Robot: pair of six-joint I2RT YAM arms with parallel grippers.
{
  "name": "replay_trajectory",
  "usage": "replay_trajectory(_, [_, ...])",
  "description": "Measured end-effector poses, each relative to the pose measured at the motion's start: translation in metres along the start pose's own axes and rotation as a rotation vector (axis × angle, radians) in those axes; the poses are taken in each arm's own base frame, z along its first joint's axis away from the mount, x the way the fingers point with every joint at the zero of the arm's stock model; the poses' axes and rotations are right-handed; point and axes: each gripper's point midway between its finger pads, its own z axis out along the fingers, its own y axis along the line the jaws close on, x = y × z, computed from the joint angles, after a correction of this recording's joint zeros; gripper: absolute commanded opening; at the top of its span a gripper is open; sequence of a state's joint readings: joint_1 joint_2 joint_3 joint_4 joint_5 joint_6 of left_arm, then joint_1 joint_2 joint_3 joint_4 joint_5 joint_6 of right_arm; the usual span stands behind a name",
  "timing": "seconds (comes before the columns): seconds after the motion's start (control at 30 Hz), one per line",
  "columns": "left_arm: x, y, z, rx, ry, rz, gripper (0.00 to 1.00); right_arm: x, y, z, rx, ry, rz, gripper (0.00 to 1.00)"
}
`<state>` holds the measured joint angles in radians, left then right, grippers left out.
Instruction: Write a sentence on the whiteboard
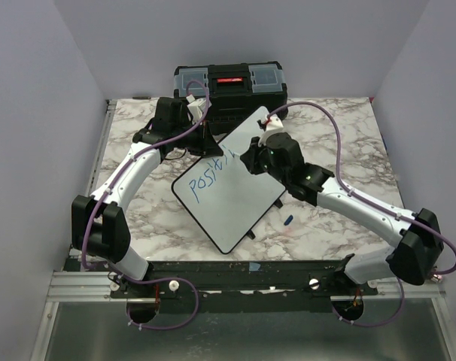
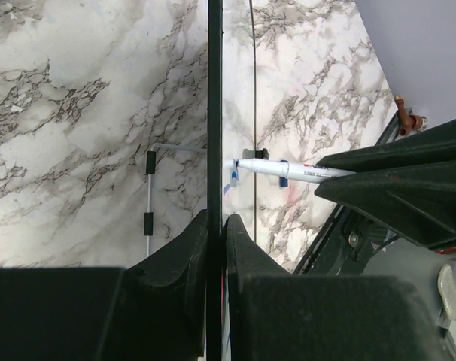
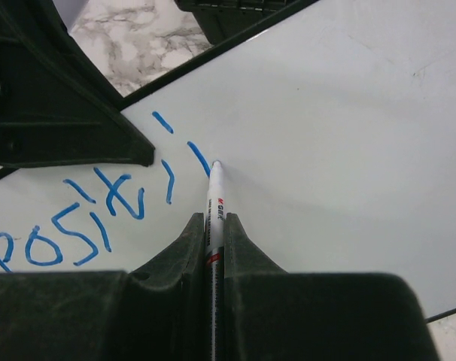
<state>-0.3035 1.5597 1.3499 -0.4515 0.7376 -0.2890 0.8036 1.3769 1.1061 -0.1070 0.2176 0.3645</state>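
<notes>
**Right wrist view: marker tip on the board, first word only part written**

From where I stood, the whiteboard (image 1: 232, 207) lay tilted at the middle of the marble table (image 1: 348, 135), one corner toward the black toolbox (image 1: 229, 84) at the back. The right gripper (image 3: 215, 226) had its fingers pinched tight on a white marker (image 3: 215, 197). The marker's tip touched the glossy surface just beside the last blue stroke. The sentence (image 3: 100, 207) read roughly "positi", plus a short slanting stroke, so I judged most of the writing was yet to come.

The left gripper (image 2: 215, 222) was clamped on the thin black edge of the board, steadying it near the middle of its upper-left side. A small blue thing, perhaps the marker's cap (image 1: 288, 220), lay on the table near the right arm.

To do this step well, I thought, the right arm needed light, even pressure: enough to leave ink, not enough to push the board against the left grip. The letters were climbing toward the upper corner, so the next ones wanted the same slant and spacing, with room saved for a second line. Lifting cleanly between strokes would spare the wet ink from smearing.
</notes>
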Motion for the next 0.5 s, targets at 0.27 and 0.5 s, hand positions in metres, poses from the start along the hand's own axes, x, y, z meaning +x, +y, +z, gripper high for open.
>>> replay_trajectory(0.27, [0.000, 0.000, 0.000, 0.000, 0.001, 0.001, 0.00, -0.022, 0.003, 0.010, 0.021, -0.040, -0.013, 0.01])
replay_trajectory(0.5, [0.000, -0.001, 0.001, 0.000, 0.001, 0.003, 0.00, -0.030, 0.003, 0.012, 0.034, -0.058, -0.035, 0.01])
